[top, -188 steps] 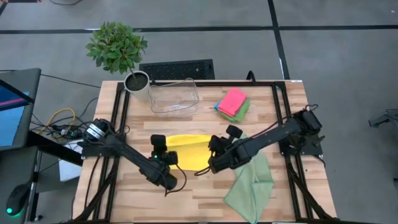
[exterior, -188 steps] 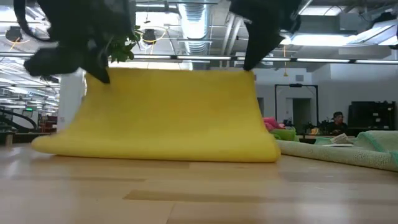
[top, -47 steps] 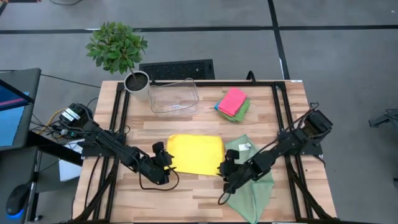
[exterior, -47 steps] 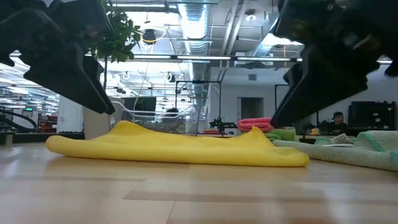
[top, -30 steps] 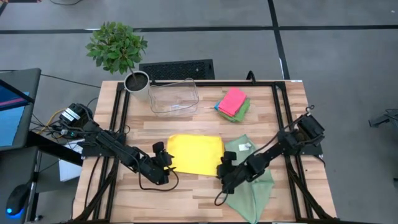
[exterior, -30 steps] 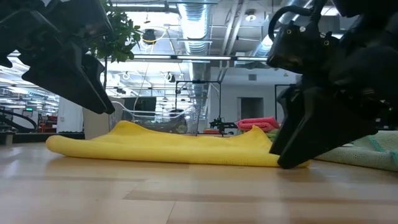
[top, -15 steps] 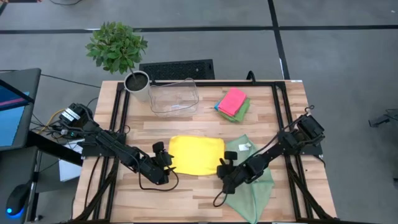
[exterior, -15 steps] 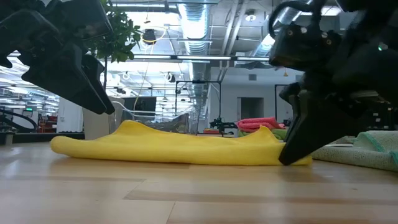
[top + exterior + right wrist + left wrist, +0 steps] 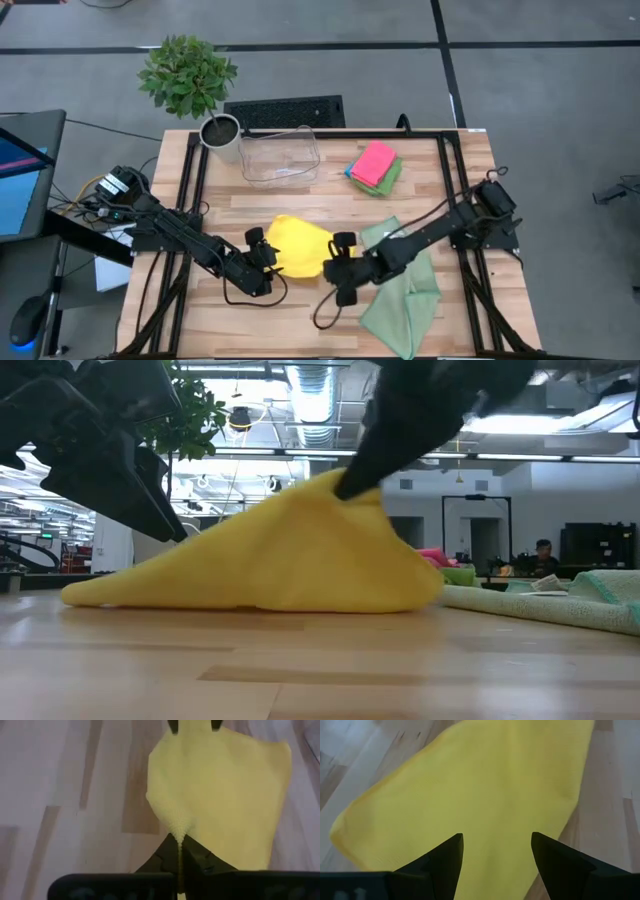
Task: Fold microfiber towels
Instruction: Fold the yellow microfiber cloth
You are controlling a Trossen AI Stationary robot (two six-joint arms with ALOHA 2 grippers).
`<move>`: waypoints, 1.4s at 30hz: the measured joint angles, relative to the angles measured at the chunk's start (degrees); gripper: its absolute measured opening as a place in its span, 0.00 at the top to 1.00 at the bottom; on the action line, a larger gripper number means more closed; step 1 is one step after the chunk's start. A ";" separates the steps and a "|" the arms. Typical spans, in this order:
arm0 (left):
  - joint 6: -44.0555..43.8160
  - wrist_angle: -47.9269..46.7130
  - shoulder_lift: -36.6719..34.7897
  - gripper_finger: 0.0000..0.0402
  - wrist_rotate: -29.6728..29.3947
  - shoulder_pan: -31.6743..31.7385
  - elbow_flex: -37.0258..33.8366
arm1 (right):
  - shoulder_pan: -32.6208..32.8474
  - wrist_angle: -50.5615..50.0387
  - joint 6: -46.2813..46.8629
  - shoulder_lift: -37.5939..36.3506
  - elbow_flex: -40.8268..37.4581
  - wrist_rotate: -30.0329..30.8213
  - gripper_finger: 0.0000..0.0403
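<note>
A yellow towel (image 9: pixel 298 246) lies mid-table with its left part (image 9: pixel 150 588) flat on the wood. Its right end is raised into a peak (image 9: pixel 335 488). My right gripper (image 9: pixel 339 264) is shut on that peak. My left gripper (image 9: pixel 262 257) stands open just over the towel's left end (image 9: pixel 470 795), with its fingers (image 9: pixel 451 855) on either side of bare cloth. A pale sage green towel (image 9: pixel 405 292) lies spread at the right. A folded stack with a pink towel (image 9: pixel 374 162) on top sits at the back. My right gripper pinches a bunched point of the yellow towel's right end (image 9: pixel 177 828) between its two shut fingers (image 9: pixel 192 854). It comes slanting down from the table's right. The held end is lifted clear and the cloth slopes down from it. The left part rests on the table.
A clear plastic bin (image 9: pixel 280 155) stands at the back centre. A potted plant (image 9: pixel 190 75) stands at the back left corner. The sage towel (image 9: pixel 590 600) lies right beside the yellow one. Bare wood shows along the near edge (image 9: pixel 280 320).
My right gripper has shut on the yellow towel's right end and carried it up and toward the table's left. That end has lifted clear and folded partway over. The towel's left part has stayed on the table.
</note>
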 joint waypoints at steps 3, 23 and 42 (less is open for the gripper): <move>0.00 0.01 0.00 0.43 -0.36 0.00 0.00 | -1.64 1.42 -0.90 0.04 0.16 -2.02 0.93; -3.25 4.87 11.83 0.43 -1.61 0.00 0.07 | 3.62 2.88 10.15 0.04 -1.93 -6.05 0.87; -1.27 -4.08 7.70 0.43 1.19 -0.46 5.36 | 12.12 20.46 12.87 2.58 -3.44 13.68 0.66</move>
